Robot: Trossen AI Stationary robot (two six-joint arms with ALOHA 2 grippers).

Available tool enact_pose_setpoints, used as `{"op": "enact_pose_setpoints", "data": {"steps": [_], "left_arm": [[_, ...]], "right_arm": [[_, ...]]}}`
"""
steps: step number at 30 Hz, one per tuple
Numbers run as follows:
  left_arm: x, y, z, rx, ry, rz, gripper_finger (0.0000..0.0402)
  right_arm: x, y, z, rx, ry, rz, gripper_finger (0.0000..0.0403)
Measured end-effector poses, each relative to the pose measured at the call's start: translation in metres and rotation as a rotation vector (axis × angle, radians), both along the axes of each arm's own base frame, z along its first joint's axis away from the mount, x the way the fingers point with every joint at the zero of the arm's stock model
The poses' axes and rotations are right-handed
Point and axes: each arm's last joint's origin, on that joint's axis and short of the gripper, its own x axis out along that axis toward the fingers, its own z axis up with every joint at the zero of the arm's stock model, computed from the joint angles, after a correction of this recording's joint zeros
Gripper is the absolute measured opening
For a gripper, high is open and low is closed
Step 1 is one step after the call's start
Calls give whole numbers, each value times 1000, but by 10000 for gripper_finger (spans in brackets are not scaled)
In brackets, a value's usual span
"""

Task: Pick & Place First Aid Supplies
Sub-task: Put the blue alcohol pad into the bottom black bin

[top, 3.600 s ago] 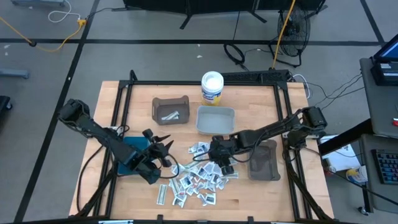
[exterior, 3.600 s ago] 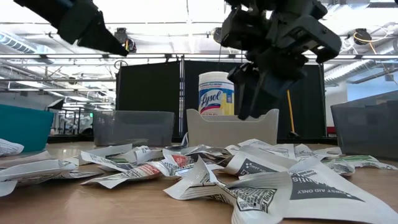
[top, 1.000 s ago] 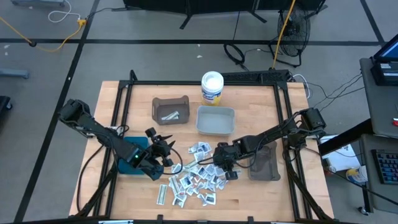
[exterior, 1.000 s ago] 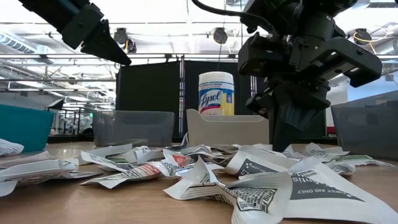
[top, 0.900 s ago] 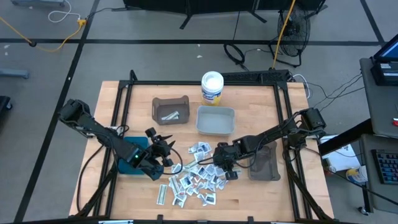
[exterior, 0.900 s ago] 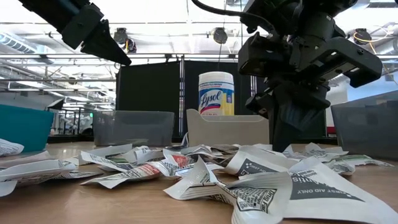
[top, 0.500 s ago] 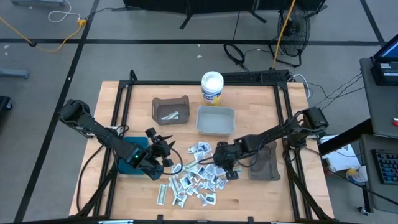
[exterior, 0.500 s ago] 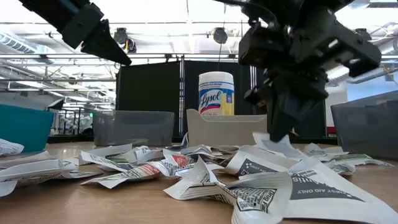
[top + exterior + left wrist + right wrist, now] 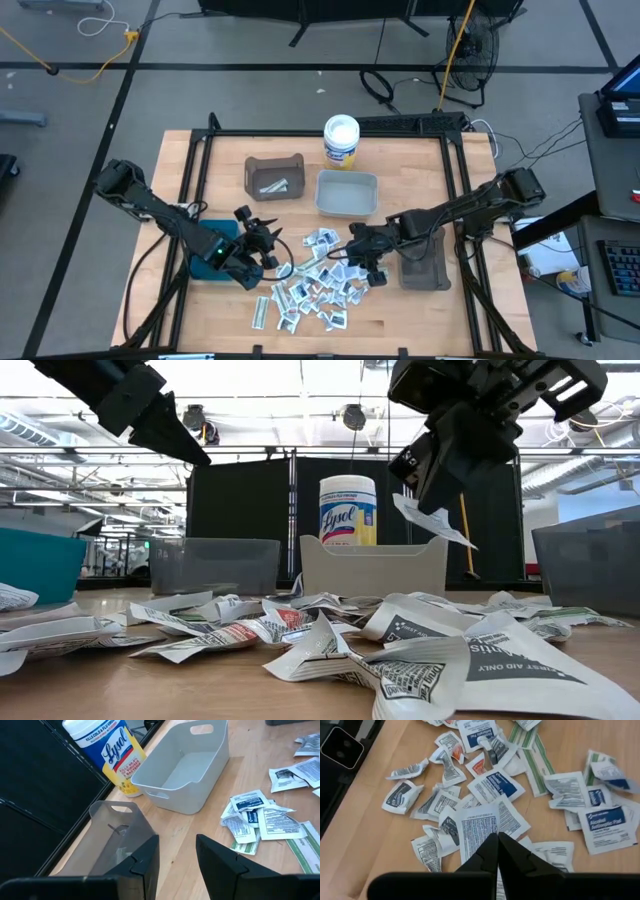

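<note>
The first aid supplies [image 9: 315, 285] lie as a loose pile of small white packets on the table's middle, toward its near edge; the pile [image 9: 330, 635] fills the low view's foreground. My right gripper [image 9: 358, 250] hangs above the pile's right part, shut on one white packet with black print [image 9: 480, 827]. That packet [image 9: 432, 520] hangs in the air in the low view. My left gripper [image 9: 265, 240] waits open above the table left of the pile, its fingers [image 9: 150, 855] apart and touching nothing. My right gripper [image 9: 497, 842] pinches the white packet by its edge [image 9: 489, 836] between the two fingertips, coming from above and pointing down. The packet is lifted clear of the pile and hangs tilted below the fingers [image 9: 425, 480].
A grey bin [image 9: 275, 175] with a few packets in it, a white bin [image 9: 347, 193] and a Lysol tub [image 9: 341, 140] stand toward the far edge. A dark bin [image 9: 425, 258] sits right of the pile, a teal bin [image 9: 205, 240] under my left arm.
My right gripper has risen from the pile, where its fingers stood down among the packets, and has shifted slightly toward the table's right. One white packet has come up with it and is now lifted clear.
</note>
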Motion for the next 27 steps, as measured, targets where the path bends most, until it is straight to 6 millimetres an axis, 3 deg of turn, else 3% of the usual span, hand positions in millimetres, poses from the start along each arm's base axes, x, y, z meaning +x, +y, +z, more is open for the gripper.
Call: {"op": "enact_pose_setpoints", "data": {"steps": [27], "left_arm": [[0,-1,-1,-22,10,-10,134]], "right_arm": [[0,-3,3,-43,-27,15,0]]}}
